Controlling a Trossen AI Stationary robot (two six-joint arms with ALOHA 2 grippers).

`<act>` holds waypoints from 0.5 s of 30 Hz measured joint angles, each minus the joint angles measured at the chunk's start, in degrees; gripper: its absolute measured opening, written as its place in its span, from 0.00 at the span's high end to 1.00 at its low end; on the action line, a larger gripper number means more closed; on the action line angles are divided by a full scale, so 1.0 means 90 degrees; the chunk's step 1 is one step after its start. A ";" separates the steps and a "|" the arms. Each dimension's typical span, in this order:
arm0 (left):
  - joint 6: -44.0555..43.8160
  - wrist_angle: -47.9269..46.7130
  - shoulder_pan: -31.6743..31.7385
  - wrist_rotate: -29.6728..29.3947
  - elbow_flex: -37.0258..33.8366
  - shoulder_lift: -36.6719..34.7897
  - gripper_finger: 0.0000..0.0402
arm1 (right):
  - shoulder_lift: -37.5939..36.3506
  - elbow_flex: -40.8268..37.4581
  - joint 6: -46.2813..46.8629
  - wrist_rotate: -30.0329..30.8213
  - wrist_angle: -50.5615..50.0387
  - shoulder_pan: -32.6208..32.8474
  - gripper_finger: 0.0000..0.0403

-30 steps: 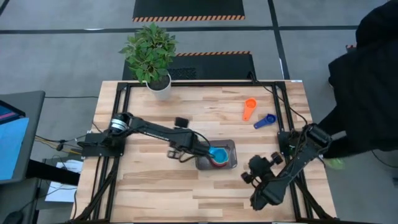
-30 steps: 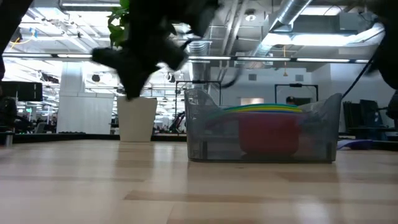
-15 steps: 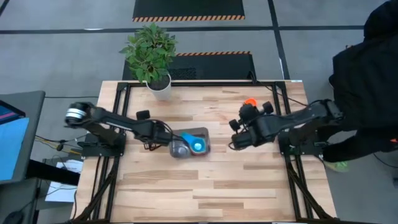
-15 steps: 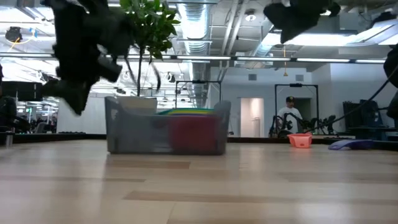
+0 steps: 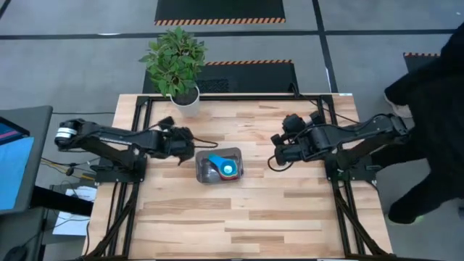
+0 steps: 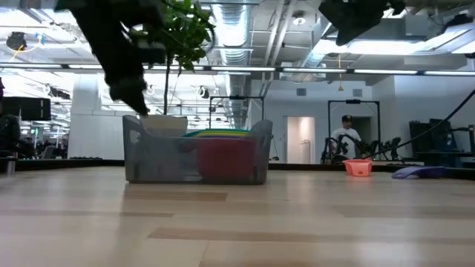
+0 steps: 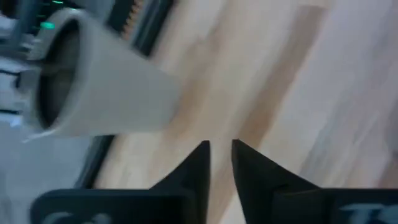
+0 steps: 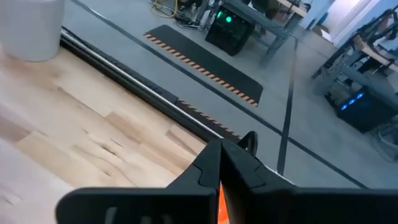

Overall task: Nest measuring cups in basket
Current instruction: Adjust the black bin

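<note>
Though blurred by the grey translucent walls, can make out nested measuring cups (image 6: 219,134) in low view as stacked yellow, green and blue rims over red cup (image 6: 226,159), all inside basket (image 6: 141,152) mid-tabletop (image 5: 239,217). From above, only light blue cup (image 5: 229,169) and a red sliver visible in there, rest covered. Orange cup (image 6: 358,167) and dark blue cup (image 6: 419,172) on tabletop well apart from basket, seen in low view; hidden under right arm in high view. Right gripper (image 5: 278,154) up in the air beside basket, fingertips drawn together, nothing seen held; orange sliver between its fingers (image 8: 208,163) lower down, cannot tell whether touching. Left gripper (image 7: 219,155) between basket and white pot (image 7: 106,93), fingers narrowly parted, empty; a dark smear in low view. Pale mark at edge of its body cut off, unreadable. Person in dark clothing (image 5: 435,109) cut off by frame edge.
</note>
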 joint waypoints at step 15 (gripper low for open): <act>0.1072 0.2295 0.1298 -0.0541 0.0035 0.1708 1.00 | 0.0187 -0.0002 -0.0003 -0.0022 -0.0080 0.0520 0.93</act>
